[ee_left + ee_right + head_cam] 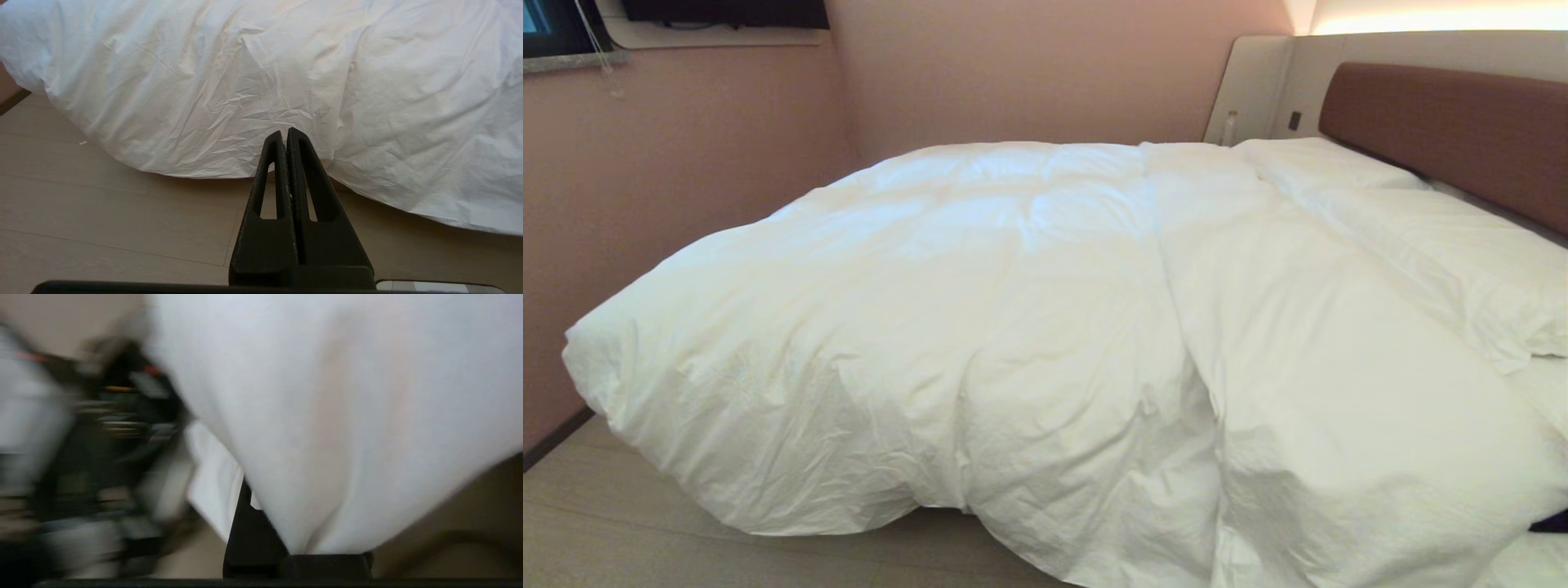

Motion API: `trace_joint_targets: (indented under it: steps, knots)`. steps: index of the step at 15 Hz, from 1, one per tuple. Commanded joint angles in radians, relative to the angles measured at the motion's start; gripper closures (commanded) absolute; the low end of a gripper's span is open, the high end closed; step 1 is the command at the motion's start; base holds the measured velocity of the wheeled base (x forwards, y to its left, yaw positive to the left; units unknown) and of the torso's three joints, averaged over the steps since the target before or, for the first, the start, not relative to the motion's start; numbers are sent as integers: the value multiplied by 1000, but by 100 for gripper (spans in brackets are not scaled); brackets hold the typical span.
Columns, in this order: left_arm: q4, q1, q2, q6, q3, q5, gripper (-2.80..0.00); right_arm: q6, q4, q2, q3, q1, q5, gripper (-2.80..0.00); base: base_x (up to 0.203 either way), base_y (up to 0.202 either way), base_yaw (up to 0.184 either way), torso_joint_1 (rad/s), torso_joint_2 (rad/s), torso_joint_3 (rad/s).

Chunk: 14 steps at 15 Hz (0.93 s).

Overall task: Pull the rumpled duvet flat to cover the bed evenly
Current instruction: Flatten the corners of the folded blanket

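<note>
The puffy white duvet (1013, 327) lies creased over the bed (1445, 122), and its near edge hangs down to the floor (245, 102). My left gripper (284, 131) hovers shut and empty above the floor, just short of that hanging edge. White duvet cloth (347, 416) drapes over my right gripper (278, 498) and gathers at its jaws. Only one black finger (251, 531) shows, and the gripper is shut on the cloth. Neither gripper shows in the head view.
Two white pillows (1445, 253) lie along the brown headboard on the right. A pink wall (645, 180) runs close along the bed's left side. Pale wood floor (645, 531) lies in front. My own base (102, 437) shows blurred beside the right gripper.
</note>
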Motion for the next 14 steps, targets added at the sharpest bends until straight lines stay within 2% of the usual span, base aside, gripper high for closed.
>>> trace_joint_targets:
  steps: [1,5,9,14]
  knots:
    - [0,0,0,-1,0,1,0,-9,341,-91,94,-21,-31,0,0,0,0,0,0,0]
    - [0,0,0,-1,0,1,0,-10,341,-158,268,-57,-82,0,0,0,0,0,0,0]
    - [0,0,0,-1,0,1,0,-11,330,-130,253,-94,-86,0,0,0,0,0,0,0]
    - [0,0,0,-1,0,1,0,-10,329,-96,170,-94,-85,0,0,0,0,0,0,0]
